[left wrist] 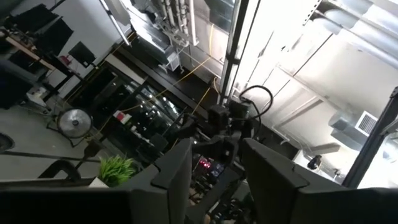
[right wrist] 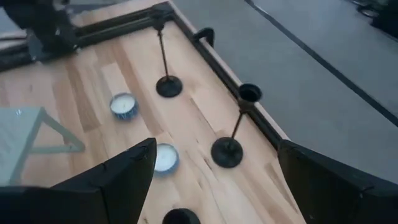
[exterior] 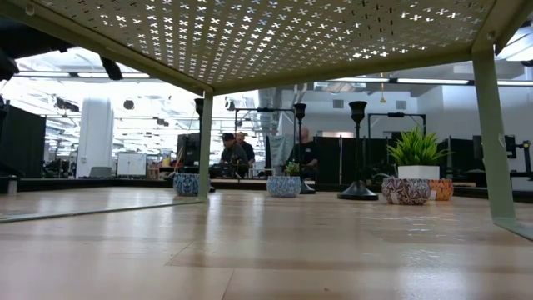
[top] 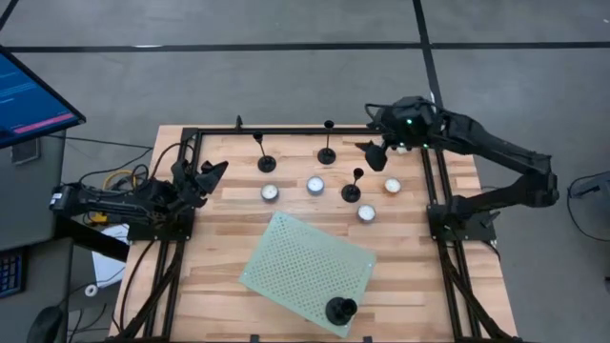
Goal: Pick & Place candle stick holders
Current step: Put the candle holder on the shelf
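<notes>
Four black candle stick holders show in the high view. One (top: pixel 266 162) and another (top: pixel 327 154) stand on their round bases at the table's far side. A third (top: pixel 352 191) stands just nearer, and a fourth (top: pixel 341 311) stands on a pale green perforated stand (top: pixel 295 259). My right gripper (top: pixel 372 155) hangs open above the far right of the table, beside the third holder and touching nothing. Its wrist view shows two holders (right wrist: pixel 226 151) (right wrist: pixel 168 85) ahead of the open fingers (right wrist: pixel 216 149). My left gripper (top: pixel 212 171) waits open at the table's left edge, pointing up into the room (left wrist: pixel 214 149).
Several white tealight candles (top: pixel 271 192) (top: pixel 315 185) (top: pixel 392 186) (top: pixel 366 212) sit among the holders. A black frame rail (top: pixel 286 130) runs along the table's far edge and sides. The green stand's legs (exterior: pixel 204 142) rest on the wood. People sit in the room behind.
</notes>
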Robot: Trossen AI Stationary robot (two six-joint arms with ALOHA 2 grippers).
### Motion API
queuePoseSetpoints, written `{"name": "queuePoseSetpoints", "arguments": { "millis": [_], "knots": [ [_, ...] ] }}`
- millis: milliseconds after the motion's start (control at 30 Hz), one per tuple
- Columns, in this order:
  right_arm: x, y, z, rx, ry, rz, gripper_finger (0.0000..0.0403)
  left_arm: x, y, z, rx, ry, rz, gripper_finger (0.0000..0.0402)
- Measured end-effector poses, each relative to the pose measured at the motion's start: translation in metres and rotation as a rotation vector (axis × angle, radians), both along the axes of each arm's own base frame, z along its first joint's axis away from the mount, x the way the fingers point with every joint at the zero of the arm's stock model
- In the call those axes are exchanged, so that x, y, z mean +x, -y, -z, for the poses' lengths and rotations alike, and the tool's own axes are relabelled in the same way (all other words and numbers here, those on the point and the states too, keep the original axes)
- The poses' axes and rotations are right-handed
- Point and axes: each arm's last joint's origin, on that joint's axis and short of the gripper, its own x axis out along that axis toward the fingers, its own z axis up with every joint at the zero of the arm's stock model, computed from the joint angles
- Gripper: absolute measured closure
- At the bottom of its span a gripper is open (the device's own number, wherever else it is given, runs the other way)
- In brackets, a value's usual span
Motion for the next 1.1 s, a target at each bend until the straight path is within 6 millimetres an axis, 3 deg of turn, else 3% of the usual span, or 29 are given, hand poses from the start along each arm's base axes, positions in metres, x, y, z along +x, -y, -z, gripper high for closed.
{"name": "queuePoseSetpoints", "arguments": {
  "millis": [200, 467, 600, 733, 967, 1100],
  "knots": [
    [-0.001, 0.026, 0.024, 0.022, 0.039, -0.062, 0.0076, 0.015, -0.001, -0.009, 0.003, -0.109, -0.073, 0.0256],
    [-0.022, 0.043, 0.017, -0.01, 0.086, -0.063, 0.0076, 0.061, -0.004, -0.067, 0.195, -0.526, -0.335, 0.0255],
    [-0.034, 0.045, 0.011, -0.026, 0.105, -0.05, 0.0076, 0.07, -0.008, -0.089, 0.168, -0.761, -0.442, 0.0246],
    [-0.047, 0.047, 0.005, -0.047, 0.133, -0.029, 0.0076, 0.071, -0.018, -0.086, 0.117, -0.956, -0.48, 0.0222],
    [-0.058, 0.05, 0.0, -0.06, 0.157, -0.011, 0.0076, 0.064, -0.036, -0.074, 0.069, -1.095, -0.515, 0.0164],
    [-0.059, 0.051, 0.0, -0.062, 0.157, -0.007, 0.0076, 0.067, -0.046, -0.06, 0.059, -1.195, -0.482, 0.0151]
  ]
}}
